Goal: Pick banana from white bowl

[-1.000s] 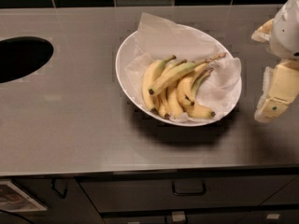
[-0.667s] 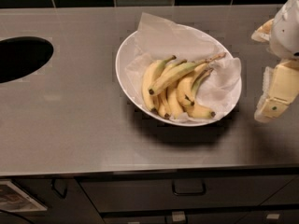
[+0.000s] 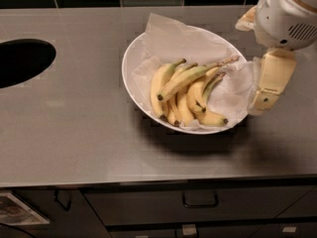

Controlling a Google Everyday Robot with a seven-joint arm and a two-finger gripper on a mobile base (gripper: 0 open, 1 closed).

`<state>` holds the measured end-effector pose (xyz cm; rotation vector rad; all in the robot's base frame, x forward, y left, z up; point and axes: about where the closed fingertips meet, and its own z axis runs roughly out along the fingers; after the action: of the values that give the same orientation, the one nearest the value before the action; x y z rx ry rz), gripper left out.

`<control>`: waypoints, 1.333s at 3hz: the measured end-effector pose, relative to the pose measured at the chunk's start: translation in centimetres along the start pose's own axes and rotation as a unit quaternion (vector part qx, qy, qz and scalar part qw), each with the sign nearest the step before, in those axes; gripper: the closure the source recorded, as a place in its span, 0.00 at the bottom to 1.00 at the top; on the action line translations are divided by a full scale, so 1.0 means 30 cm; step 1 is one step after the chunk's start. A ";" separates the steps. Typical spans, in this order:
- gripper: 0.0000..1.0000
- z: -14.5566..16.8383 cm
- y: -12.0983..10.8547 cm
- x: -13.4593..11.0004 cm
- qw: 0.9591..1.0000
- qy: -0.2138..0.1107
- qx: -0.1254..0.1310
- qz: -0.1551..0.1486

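The white bowl (image 3: 128, 63), lined with crumpled white paper, sits in the middle of the steel counter. Several bananas lie in it. The banana (image 3: 190, 77), long, slender and greenish-yellow, lies across the top of the shorter ones, with its dark tip to the lower left and its brownish stem pointing up right toward the rim. My gripper (image 3: 262, 103) hangs just outside the bowl's right rim, above the counter, pointing down. It holds nothing and touches no banana.
A dark round opening (image 3: 20, 61) is cut into the counter at the far left. A dark tiled wall runs along the back. Below the counter's front edge are drawers with a handle (image 3: 200, 200).
My gripper and wrist have shifted a little to the left, closer to the bowl's right rim. The bowl and bananas have not moved.
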<state>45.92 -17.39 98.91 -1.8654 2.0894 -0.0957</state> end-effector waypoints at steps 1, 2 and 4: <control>0.00 0.031 -0.027 -0.154 0.997 -0.016 -0.018 -0.067; 0.13 0.115 -0.039 -0.291 0.991 -0.027 -0.048 -0.121; 0.16 0.204 -0.089 -0.331 0.989 -0.023 -0.061 -0.135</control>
<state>51.07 -7.00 95.91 -2.1943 1.8399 0.0111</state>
